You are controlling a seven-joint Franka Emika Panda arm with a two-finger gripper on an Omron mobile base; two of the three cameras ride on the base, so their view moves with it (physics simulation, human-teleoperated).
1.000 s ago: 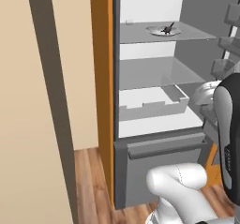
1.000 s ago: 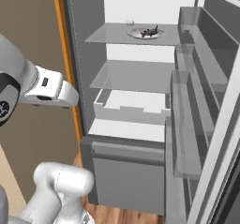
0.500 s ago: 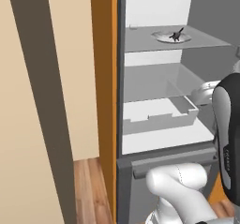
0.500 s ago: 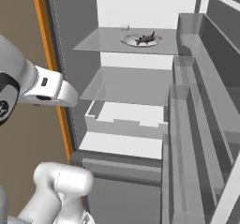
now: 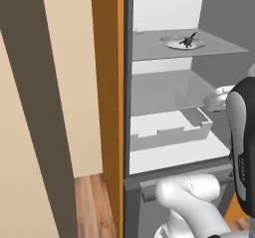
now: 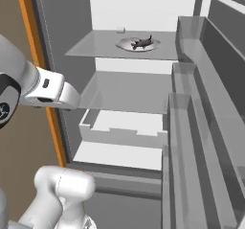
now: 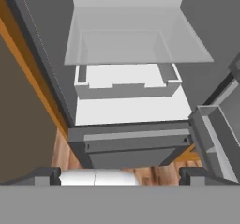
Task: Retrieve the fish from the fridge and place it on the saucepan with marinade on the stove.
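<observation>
We find the fridge (image 6: 143,127) open, the fish (image 6: 142,43) lying on a pale plate (image 6: 129,45) on the far upper shelf (image 6: 95,48). The gripper (image 7: 121,174) stands apart, holding nothing.

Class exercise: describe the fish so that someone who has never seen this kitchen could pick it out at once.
Start at the open fridge and find its top shelf. A shallow pale plate sits there, and the fish lies on it. It is tiny and dark grey-black, the only dark thing among white walls and grey shelves.
</observation>
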